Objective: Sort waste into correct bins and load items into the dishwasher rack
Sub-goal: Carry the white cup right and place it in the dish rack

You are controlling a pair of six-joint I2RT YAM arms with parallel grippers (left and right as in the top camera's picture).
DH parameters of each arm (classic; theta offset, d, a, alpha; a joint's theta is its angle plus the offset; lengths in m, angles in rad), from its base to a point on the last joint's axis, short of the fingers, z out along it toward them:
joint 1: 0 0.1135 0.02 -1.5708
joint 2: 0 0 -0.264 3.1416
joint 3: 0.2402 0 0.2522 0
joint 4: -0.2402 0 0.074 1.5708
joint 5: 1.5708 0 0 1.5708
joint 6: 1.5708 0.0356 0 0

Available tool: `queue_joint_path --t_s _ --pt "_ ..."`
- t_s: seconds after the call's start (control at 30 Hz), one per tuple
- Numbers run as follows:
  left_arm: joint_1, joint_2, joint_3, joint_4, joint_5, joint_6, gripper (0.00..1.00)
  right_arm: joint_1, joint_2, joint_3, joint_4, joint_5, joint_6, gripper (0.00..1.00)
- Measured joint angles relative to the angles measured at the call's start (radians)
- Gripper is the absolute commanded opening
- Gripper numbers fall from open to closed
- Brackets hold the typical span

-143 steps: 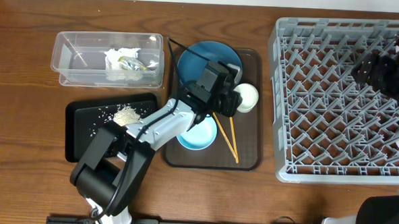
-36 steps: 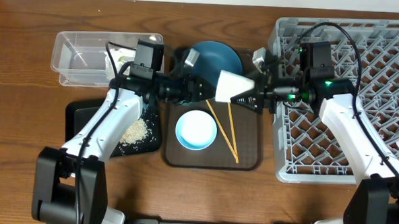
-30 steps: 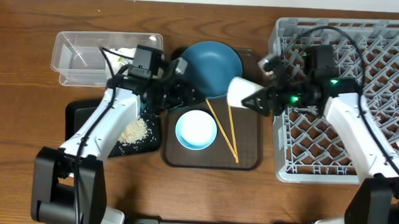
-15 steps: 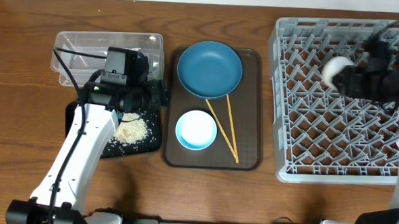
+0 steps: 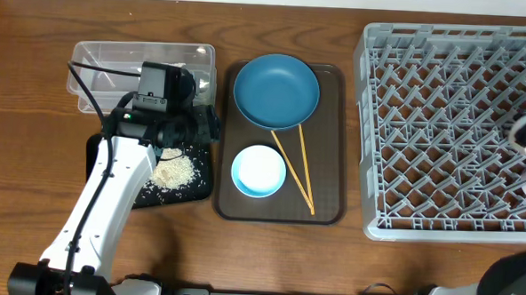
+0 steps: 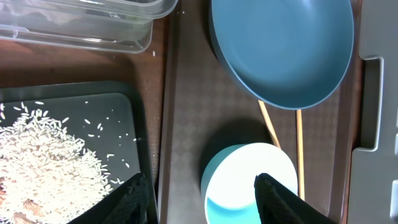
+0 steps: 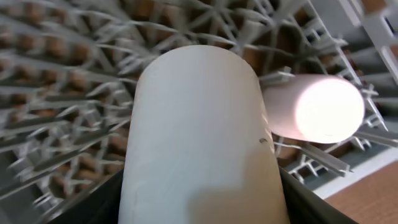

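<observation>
The right gripper [image 7: 202, 198] holds the pale-green round cup [image 7: 199, 124] over the big grey plastic peg rack [image 5: 442, 129], just beside the pink cup [image 7: 314, 109], so lower it slowly between pegs, while the left gripper [image 6: 202, 193] hangs open and empty.

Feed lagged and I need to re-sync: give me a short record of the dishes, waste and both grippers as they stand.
left gripper: open, empty, beside the brown tray
right gripper: shut on pale-green cup, over the rack
pink cup: in rack, near its right edge
blue dish: on brown tray
small bowl: on brown tray
chopsticks: on brown tray, beside bowl
rice: in black tray
clear tub: contents hidden by left arm
</observation>
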State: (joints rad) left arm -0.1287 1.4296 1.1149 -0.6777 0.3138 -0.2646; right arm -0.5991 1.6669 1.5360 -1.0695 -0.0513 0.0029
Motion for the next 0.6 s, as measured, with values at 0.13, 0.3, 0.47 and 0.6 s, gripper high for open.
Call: queue_joint_path --t_s 0.13,0.3,0.47,0.6 --pt "0.000 0.000 0.000 0.000 0.000 0.000 0.58 -0.027 0.061 0.000 0.027 0.011 0.009 0.15" --pt "0.000 0.000 0.000 0.000 -0.003 0.000 0.58 -0.032 0.117 0.000 0.039 0.019 0.012 0.25" --pt "0.000 0.000 0.000 0.000 -0.003 0.000 0.58 -0.032 0.173 0.000 0.033 0.019 0.013 0.47" --pt "0.000 0.000 0.000 0.000 -0.003 0.000 0.58 -0.032 0.206 0.000 0.019 0.019 0.013 0.60"
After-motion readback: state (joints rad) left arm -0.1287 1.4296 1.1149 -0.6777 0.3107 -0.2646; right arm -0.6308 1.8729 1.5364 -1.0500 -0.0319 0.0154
